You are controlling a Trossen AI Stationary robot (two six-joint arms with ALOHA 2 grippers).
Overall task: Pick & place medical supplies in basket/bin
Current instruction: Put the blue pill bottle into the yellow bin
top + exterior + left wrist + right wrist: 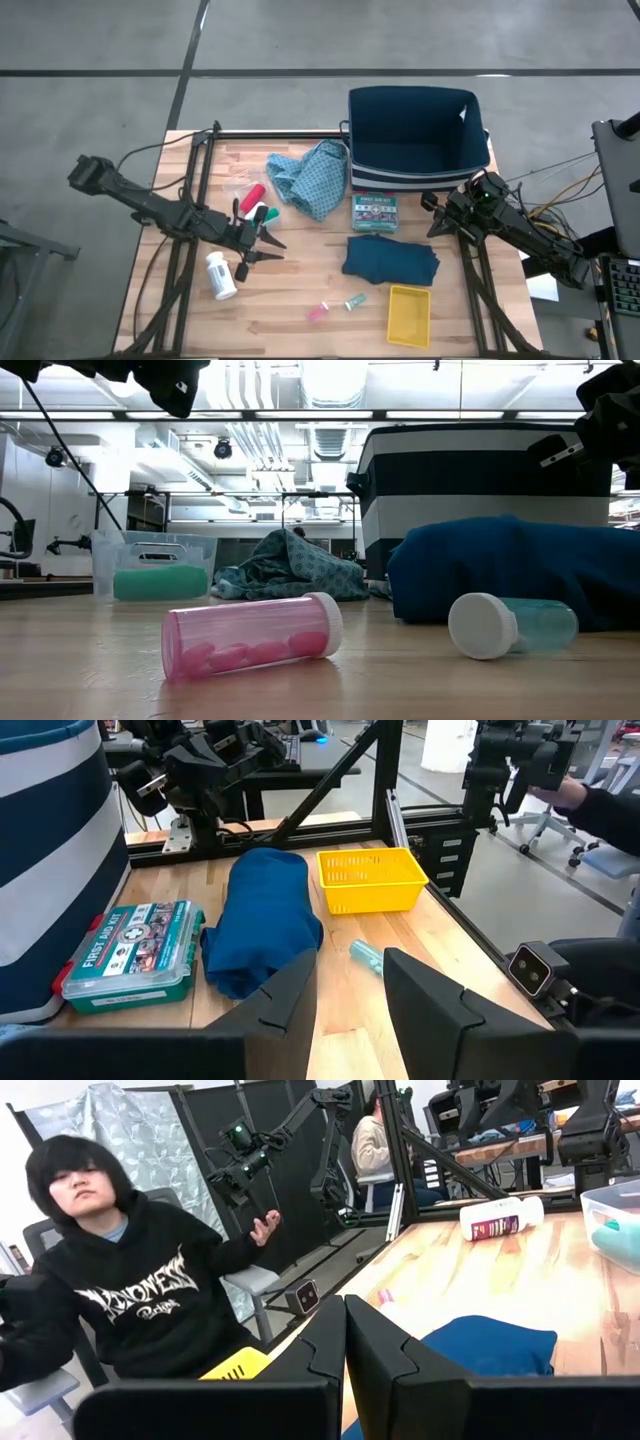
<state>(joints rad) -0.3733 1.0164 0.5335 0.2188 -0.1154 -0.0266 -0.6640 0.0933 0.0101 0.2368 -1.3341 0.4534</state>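
Wooden table top [300,290] carries everything, and the dark teal folded cloth [390,258] near its middle serves as the landmark. Far to the left of that cloth lies the white pill bottle [221,276], on its side. Just above the bottle hangs the left gripper [262,240], fingers partly apart with nothing between them; the red and green cylinders [258,202] lie close behind it. Up and left of the cloth sits the light-blue patterned cloth [312,176], bunched up. Below the cloth lie a pink vial [318,313] and a pale teal vial [354,301]. Directly above it rests a green first-aid box [375,211], then the navy striped bin [416,140]. A yellow tray [409,314] sits just below-right. Right of the cloth waits the right gripper [437,215], fingers pressed together, empty.
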